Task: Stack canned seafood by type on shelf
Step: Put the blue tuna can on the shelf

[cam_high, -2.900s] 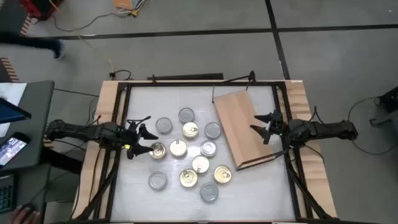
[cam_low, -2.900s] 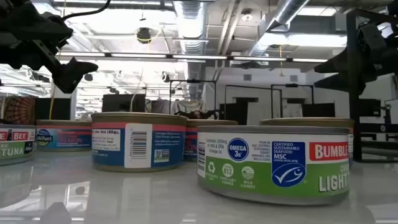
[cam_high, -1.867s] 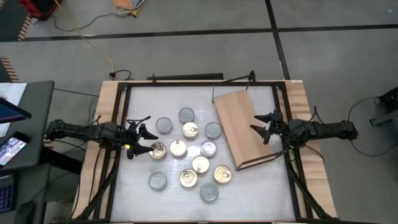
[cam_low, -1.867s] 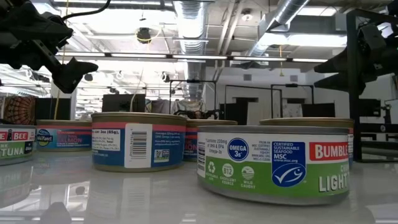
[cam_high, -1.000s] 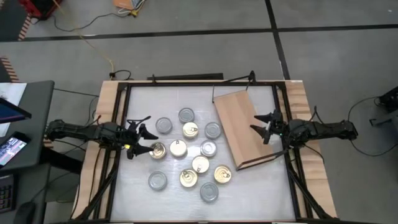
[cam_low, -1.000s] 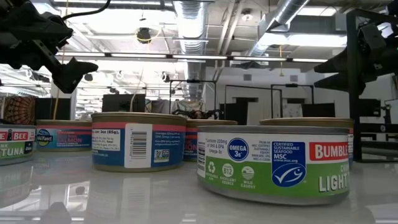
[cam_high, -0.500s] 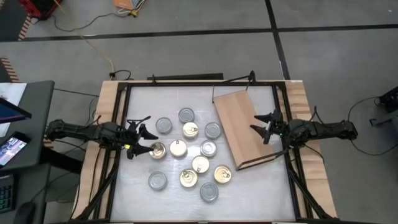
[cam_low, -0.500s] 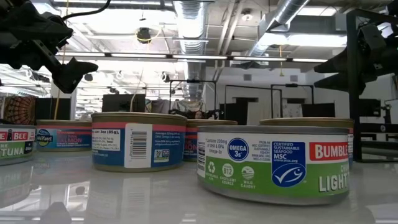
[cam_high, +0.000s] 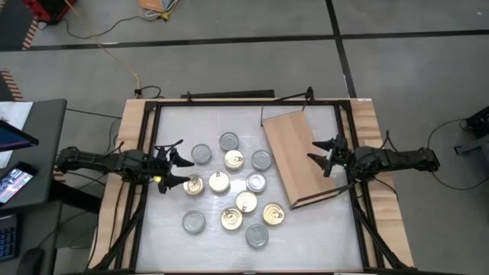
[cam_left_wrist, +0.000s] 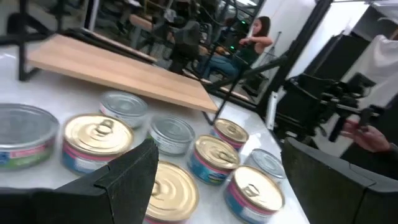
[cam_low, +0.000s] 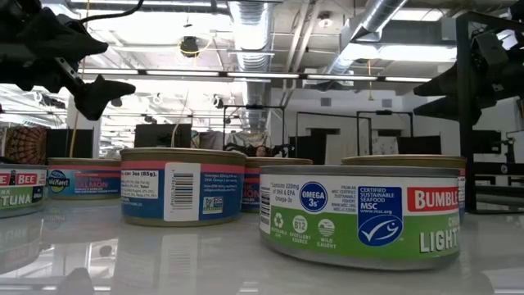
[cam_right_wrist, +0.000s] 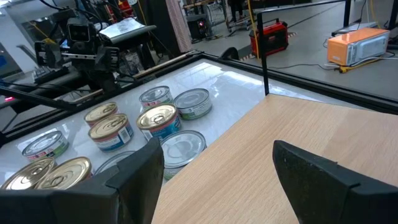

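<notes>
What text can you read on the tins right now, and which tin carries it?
Green-label tin: "OMEGA 3s", "CERTIFIED SUSTAINABLE SEAFOOD MSC", "BUMBLE", "LIGHT".
Far-left tin: "BEE", "TUNA".
Blue-and-pink tin: a barcode; its small print is unreadable.
Second tin from the left: "SALMON".
Other tins: labels too small or blurred.

Table: seen from above, framed by rails, an arm reaching in from each side.
Tins: clustered at the table's middle and toward 7 o'clock, set singly on the tabletop, none stacked.
Board: raised above the table on a black wire frame at 3 o'clock of the tins, turned at a slant; its near corner lies just beside the tins.
Left gripper: placed at 9 o'clock of the cluster, just beside the outermost tin, fingers spread.
Right gripper: held over the board's 3 o'clock edge, fingers spread, well apart from the tins.
Person: seated beyond the table, behind the board in the left wrist view.
</notes>
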Tool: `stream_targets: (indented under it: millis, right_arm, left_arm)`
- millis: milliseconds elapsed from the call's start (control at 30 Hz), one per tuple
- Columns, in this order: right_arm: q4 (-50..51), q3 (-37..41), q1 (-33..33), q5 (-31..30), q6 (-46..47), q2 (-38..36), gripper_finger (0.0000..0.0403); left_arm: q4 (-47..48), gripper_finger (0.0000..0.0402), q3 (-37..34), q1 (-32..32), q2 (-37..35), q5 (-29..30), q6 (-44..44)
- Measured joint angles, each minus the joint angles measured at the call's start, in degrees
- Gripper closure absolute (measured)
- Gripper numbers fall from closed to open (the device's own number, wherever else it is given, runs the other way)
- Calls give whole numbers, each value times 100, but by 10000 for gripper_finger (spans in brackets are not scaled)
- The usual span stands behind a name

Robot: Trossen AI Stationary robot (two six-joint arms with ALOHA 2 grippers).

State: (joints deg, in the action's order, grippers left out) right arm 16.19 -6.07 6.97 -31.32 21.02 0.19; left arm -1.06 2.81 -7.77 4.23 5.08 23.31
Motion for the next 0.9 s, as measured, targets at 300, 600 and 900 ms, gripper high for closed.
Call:
stream_targets:
  millis: [300,600,900]
  right_arm:
    - [-18,0,-1,-1,0,1,81]
    - [-36,0,1,-1,0,0,81]
    - [-19,0,1,81,429,1,81]
  left_arm:
    - [-15,77,2,-2,0,13,321]
    - [20,77,2,-2,0,31,386]
    - [13,77,2,-2,0,118,-98]
